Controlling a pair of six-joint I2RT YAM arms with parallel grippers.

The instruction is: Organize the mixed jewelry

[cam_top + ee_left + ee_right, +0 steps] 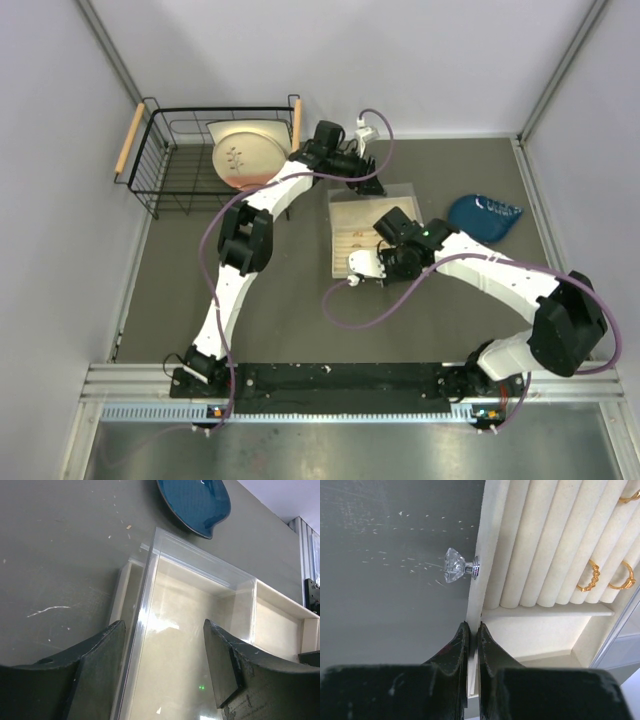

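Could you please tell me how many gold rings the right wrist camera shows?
3. One gold ring at the top right edge, cut off; two more side by side lower on the ridged tray. Others may lie outside the frame.

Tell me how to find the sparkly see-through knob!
Find the beige ridged jewelry tray in the middle of the dark grey table. On the outside of one wall sits a clear faceted glass knob on a silver stem. Unlike the gold rings tucked between the tray's rolls, it is colourless and sticks outward.
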